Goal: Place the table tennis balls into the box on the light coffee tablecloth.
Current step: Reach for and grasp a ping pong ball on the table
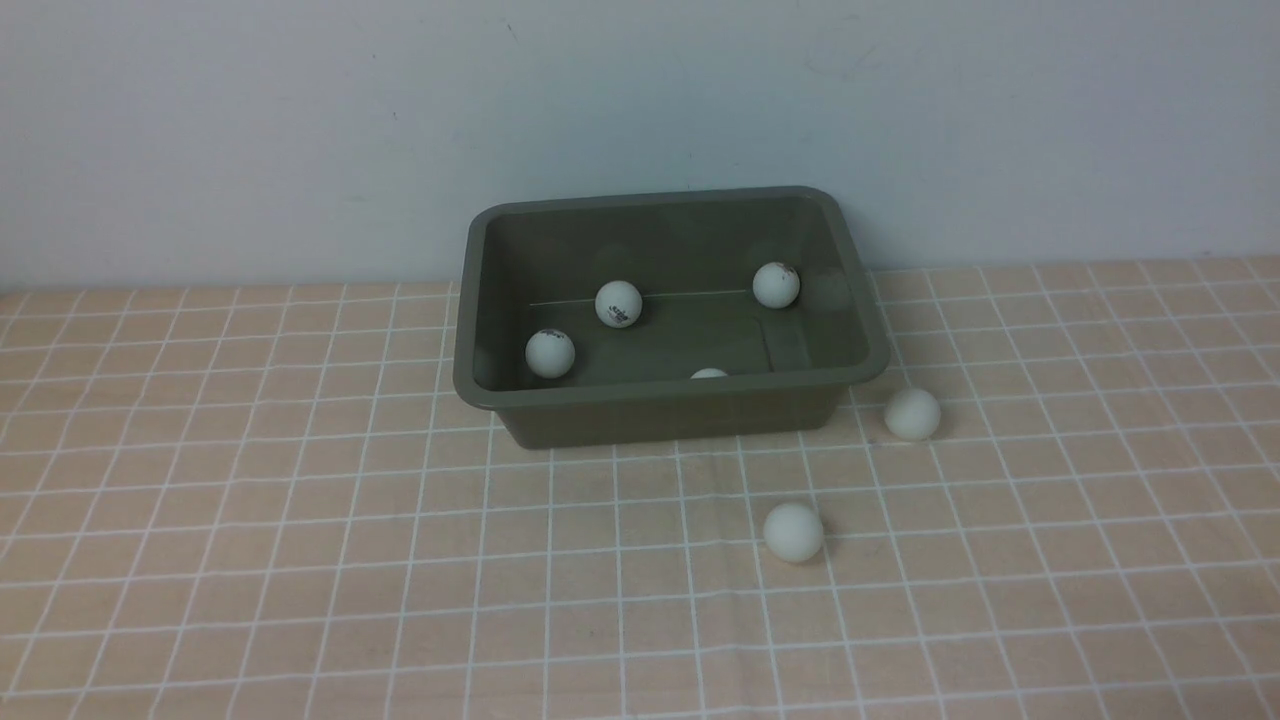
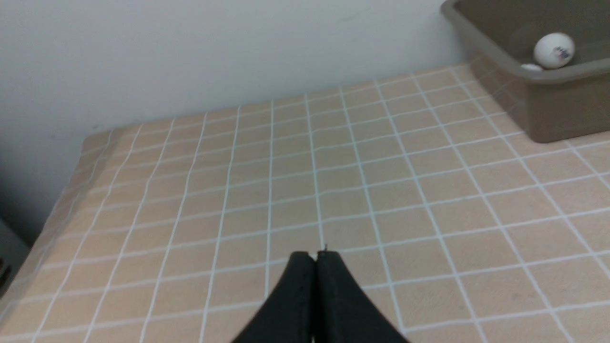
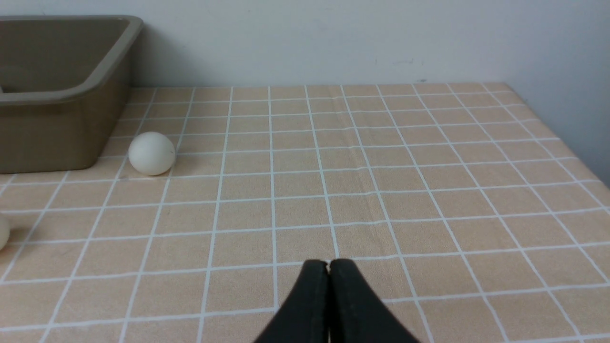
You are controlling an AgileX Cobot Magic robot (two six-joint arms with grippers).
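The olive-green box (image 1: pixel 670 400) stands at the back of the light coffee tablecloth (image 1: pixel 300 560). Inside it lie several white table tennis balls: one (image 1: pixel 618 303), another (image 1: pixel 776 284), a third (image 1: pixel 550 353), and one (image 1: pixel 709 374) peeking over the near rim. Two balls rest on the cloth: one (image 1: pixel 912 413) beside the box's right front corner, one (image 1: pixel 794 531) in front of the box. Neither arm shows in the front view. My left gripper (image 2: pixel 315 255) is shut with nothing in it, left of the box (image 2: pixel 553 76). My right gripper (image 3: pixel 328 262) is shut, empty, right of a ball (image 3: pixel 152 153).
A pale wall rises right behind the box. The cloth's left edge (image 2: pixel 62 200) drops off in the left wrist view, and its right edge (image 3: pixel 567 133) shows in the right wrist view. A ball (image 2: pixel 554 50) shows inside the box.
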